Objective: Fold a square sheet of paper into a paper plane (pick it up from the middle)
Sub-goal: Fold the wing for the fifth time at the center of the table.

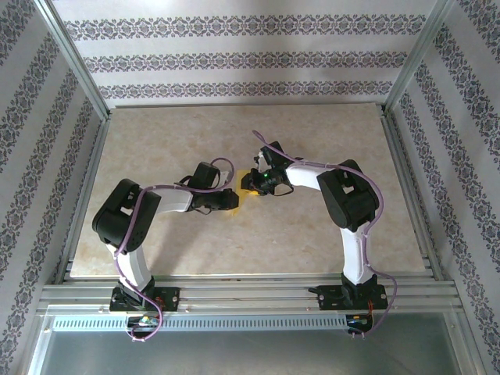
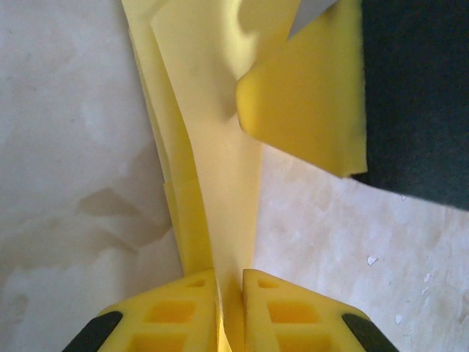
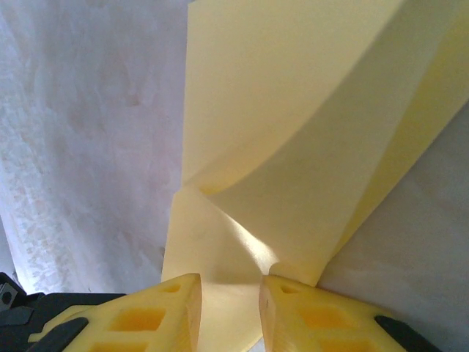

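The square sheet of paper (image 2: 220, 147) is yellow and partly folded, with a creased ridge rising from the table. My left gripper (image 2: 229, 275) is slightly open around the near end of that ridge, the paper between its yellow fingers. My right gripper (image 3: 229, 282) faces it from the other side, its jaws apart, with the paper (image 3: 293, 110) lying across the gap and a flap curling up by the right finger. In the left wrist view one yellow finger (image 2: 308, 95) of the right gripper rests on the paper. From above, the left gripper (image 1: 232, 200) and the right gripper (image 1: 250, 184) meet at the table's centre.
The beige marble-patterned table (image 1: 312, 234) has bare room all round the two grippers. Patterned walls and metal posts close in the back and sides. An aluminium rail (image 1: 250, 297) runs along the near edge by the arm bases.
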You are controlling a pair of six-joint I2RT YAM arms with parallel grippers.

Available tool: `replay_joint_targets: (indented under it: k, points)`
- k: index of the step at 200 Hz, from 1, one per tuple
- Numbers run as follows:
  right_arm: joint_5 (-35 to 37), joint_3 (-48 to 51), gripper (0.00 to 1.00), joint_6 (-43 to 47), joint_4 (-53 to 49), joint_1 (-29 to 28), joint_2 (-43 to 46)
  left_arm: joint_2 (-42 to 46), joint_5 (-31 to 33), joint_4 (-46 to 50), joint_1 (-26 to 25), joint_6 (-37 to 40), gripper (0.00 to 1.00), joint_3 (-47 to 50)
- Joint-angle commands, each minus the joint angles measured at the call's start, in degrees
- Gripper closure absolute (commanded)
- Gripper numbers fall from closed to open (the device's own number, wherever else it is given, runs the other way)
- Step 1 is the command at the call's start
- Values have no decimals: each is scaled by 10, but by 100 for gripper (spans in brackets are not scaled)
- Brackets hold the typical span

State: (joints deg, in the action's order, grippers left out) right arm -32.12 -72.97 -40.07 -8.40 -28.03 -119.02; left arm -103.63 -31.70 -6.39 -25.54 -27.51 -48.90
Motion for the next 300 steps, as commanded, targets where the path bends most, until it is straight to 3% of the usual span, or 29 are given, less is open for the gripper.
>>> replay_joint_targets:
  k: [1, 99, 160, 211, 255, 300]
  points:
    - [60, 6, 69, 11, -67, -2, -34, 13, -15, 45, -4, -23, 84, 18]
    - [81, -9, 71, 3, -79, -16, -38, 61, -39, 74, -4, -38, 83, 23]
    - [81, -9, 71, 3, -79, -17, -41, 34, -29, 50, -3, -64, 82, 0]
    - [81, -8, 72, 3, -79, -17, -40, 51, -13, 50, -5, -76, 73, -16]
    - [82, -9, 72, 3, -81, -18, -41, 74, 40, 131, -4, -108, 72, -38]
    - [83, -10, 73, 3, -82, -18, -42, 61, 11, 192, -4, -119, 72, -72]
